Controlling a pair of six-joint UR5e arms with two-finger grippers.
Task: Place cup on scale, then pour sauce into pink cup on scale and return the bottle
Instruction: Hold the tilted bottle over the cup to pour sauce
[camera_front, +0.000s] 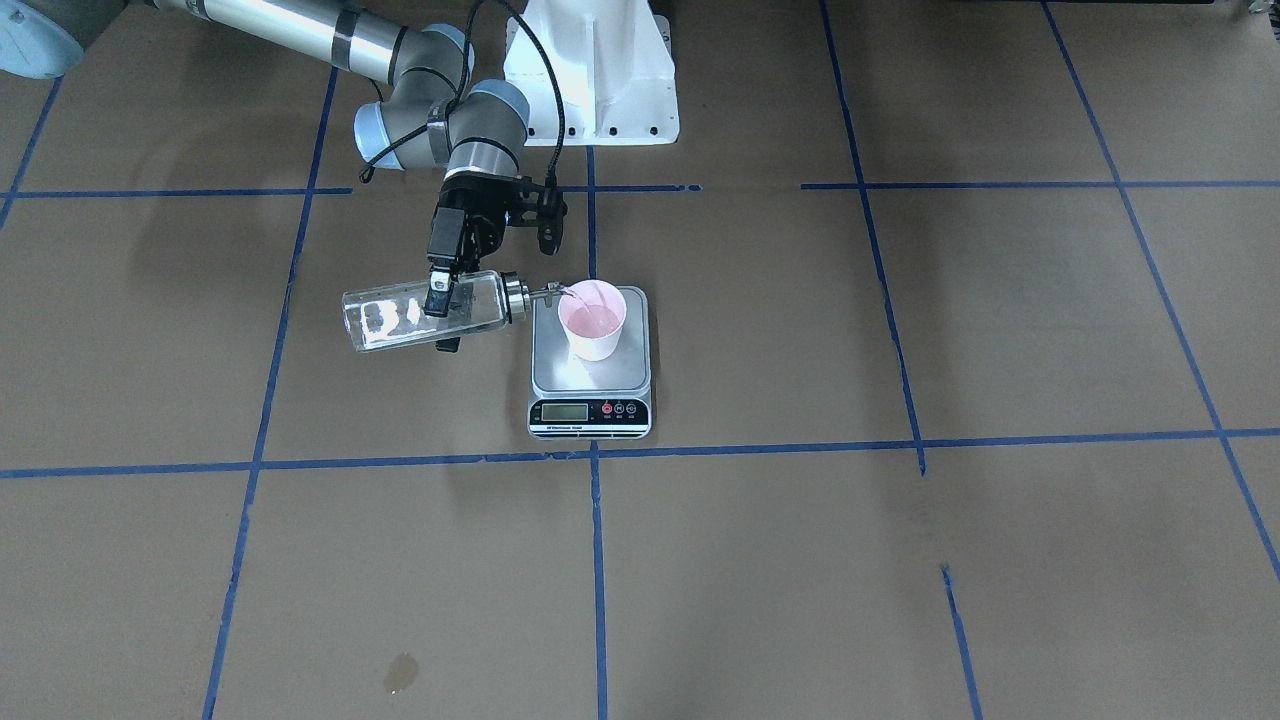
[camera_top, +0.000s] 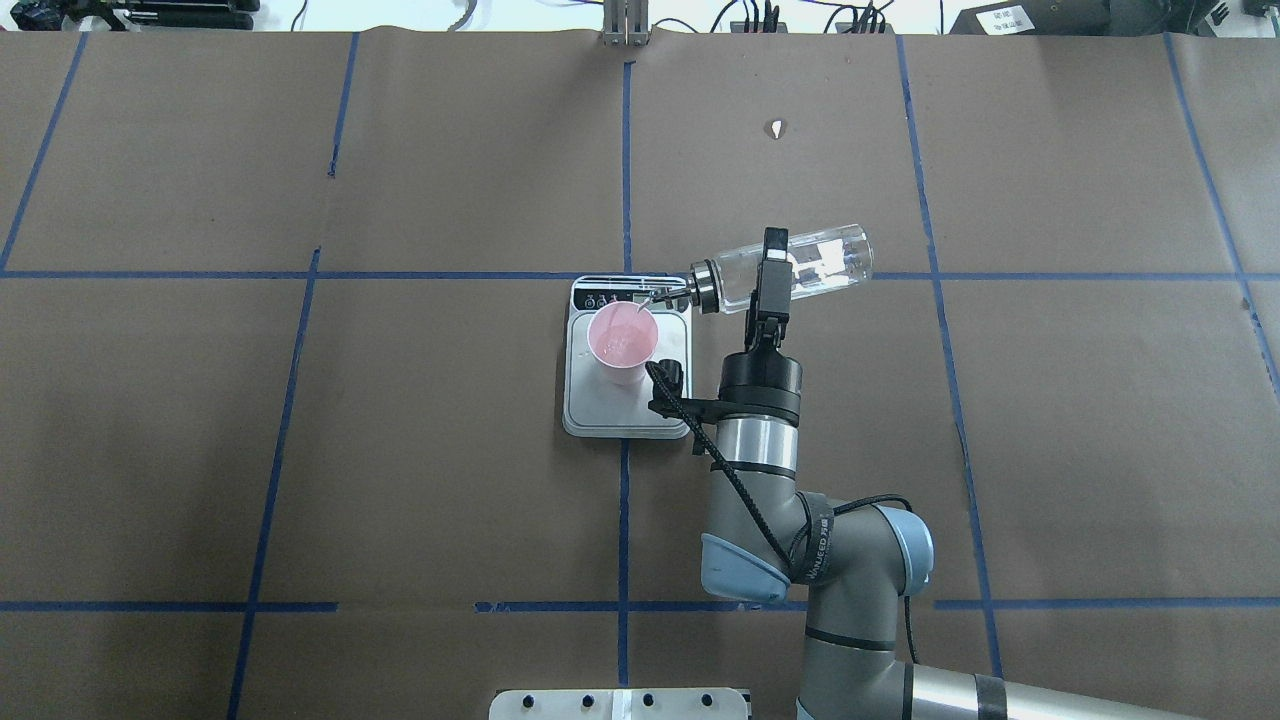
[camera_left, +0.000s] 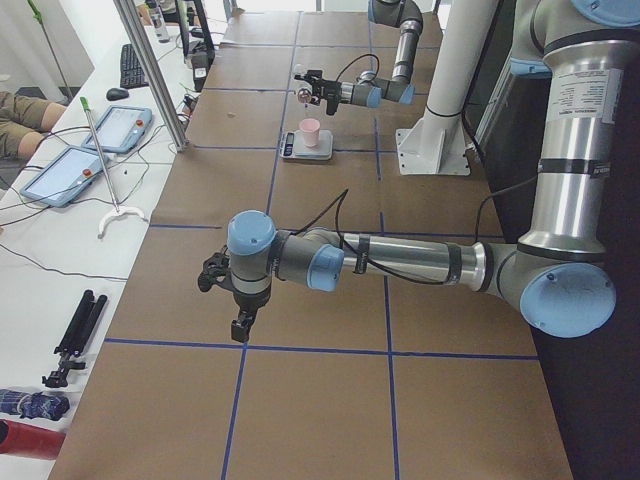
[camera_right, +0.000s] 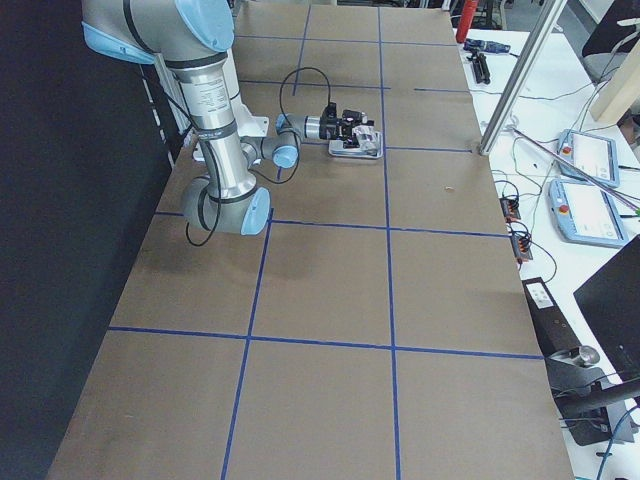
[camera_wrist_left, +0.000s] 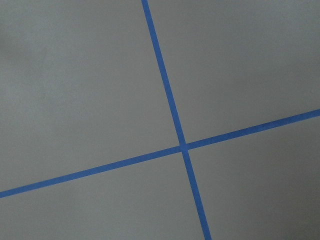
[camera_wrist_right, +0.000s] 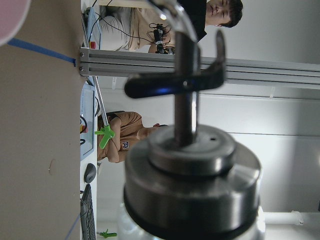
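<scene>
My right gripper (camera_front: 442, 320) is shut on the clear glass bottle (camera_front: 420, 312) and holds it nearly level above the table. The bottle's metal spout (camera_front: 548, 293) reaches over the rim of the pink cup (camera_front: 592, 320). The cup stands upright on the steel scale (camera_front: 588, 375) and holds some clear sauce. From overhead, the bottle (camera_top: 800, 262) lies right of the cup (camera_top: 622, 340) and the scale (camera_top: 620, 408). The right wrist view shows the collar and spout (camera_wrist_right: 192, 175) close up. My left gripper (camera_left: 240, 322) hangs over bare table far from the scale; I cannot tell whether it is open.
The white robot base (camera_front: 590, 70) stands behind the scale. Blue tape lines (camera_wrist_left: 182, 146) grid the brown table. A small stain (camera_front: 400, 672) marks the paper at the operators' edge. A side table with tablets (camera_left: 70, 170) and seated people runs along that edge.
</scene>
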